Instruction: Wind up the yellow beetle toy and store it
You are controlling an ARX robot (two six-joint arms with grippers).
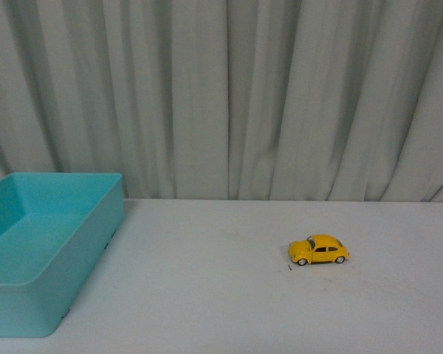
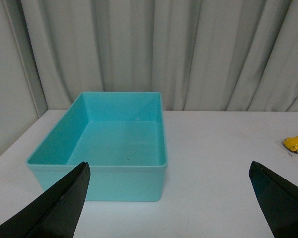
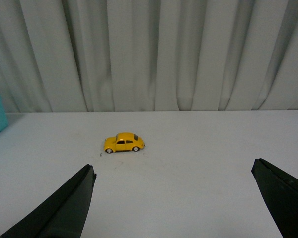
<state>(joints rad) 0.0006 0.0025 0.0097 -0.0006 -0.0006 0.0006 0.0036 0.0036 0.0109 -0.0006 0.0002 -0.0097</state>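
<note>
The yellow toy car [image 1: 319, 250] sits on the counter [image 1: 207, 310], right of its middle, long axis parallel to the back edge, well apart from the blue bin [image 1: 22, 310] at the left edge. The right end effector [image 3: 174, 166], spread wide, has it ahead and looks nearer; the left end effector [image 2: 169, 168], also wide, faces the bin.

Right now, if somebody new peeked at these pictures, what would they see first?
The little yellow beetle toy pops out first, standing on its wheels on the white table, right of the middle. Next comes the big turquoise box at the table's left, well apart from the car. The left pincer and right pincer both gape open, holding nothing.
</note>
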